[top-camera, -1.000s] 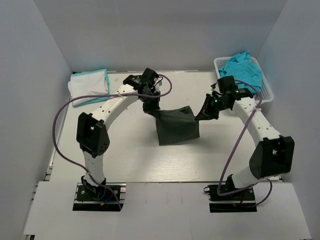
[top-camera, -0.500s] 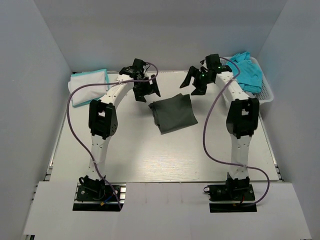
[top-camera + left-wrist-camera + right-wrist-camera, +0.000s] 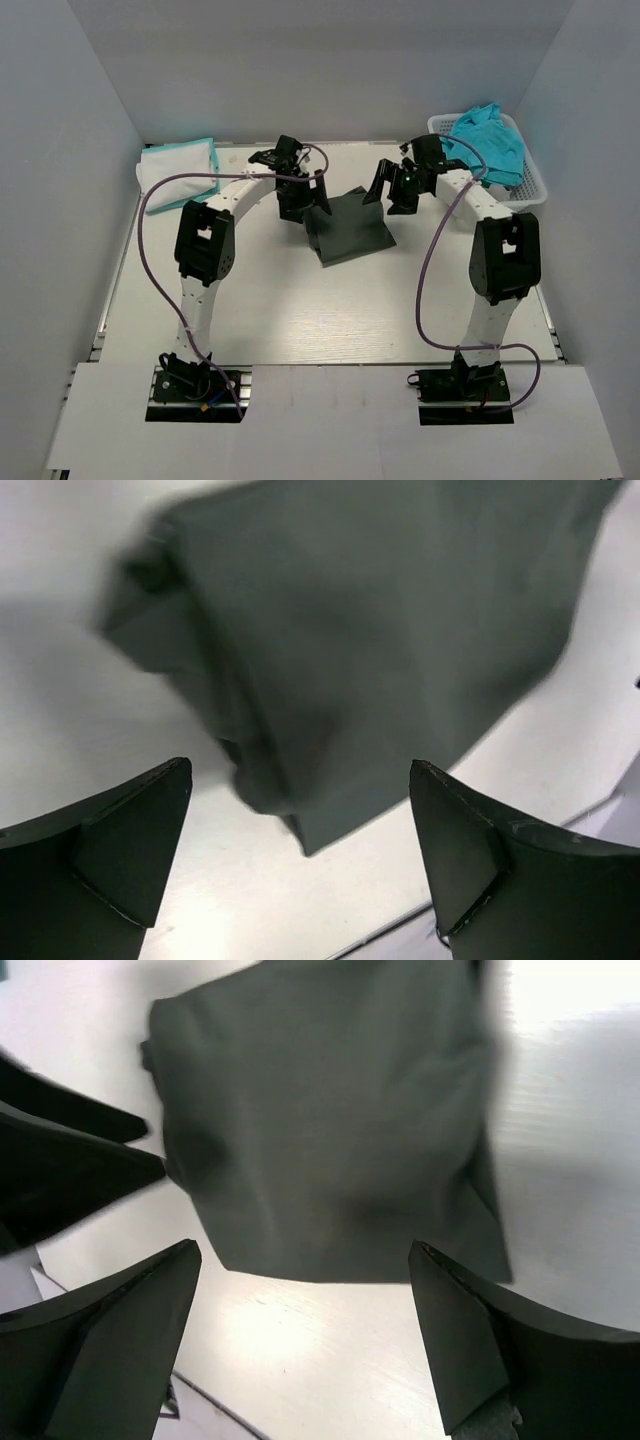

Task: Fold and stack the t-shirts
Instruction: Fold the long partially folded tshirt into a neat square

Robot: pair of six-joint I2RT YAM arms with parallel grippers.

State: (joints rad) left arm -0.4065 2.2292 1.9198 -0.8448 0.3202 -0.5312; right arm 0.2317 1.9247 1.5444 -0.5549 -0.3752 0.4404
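White table (image 3: 260,310) under both arms — left gripper (image 3: 305,205) and right gripper (image 3: 387,196) hang spread and empty above the folded charcoal t-shirt (image 3: 348,228) lying mid-table; folded white and turquoise t-shirts (image 3: 178,170) sit far left — another turquoise t-shirt (image 3: 485,140) in the basket (image 3: 536,186).

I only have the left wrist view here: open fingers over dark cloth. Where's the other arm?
Observer: The right gripper hangs open over the far right corner of the dark grey shirt, opposite the left gripper.
Operator: Are any shirts finished?
Observer: A folded stack, white on top with turquoise at its edges, lies at the far left corner of the table.
Operator: Are any left to fold?
Observer: A crumpled turquoise shirt sits in the white basket at the far right.
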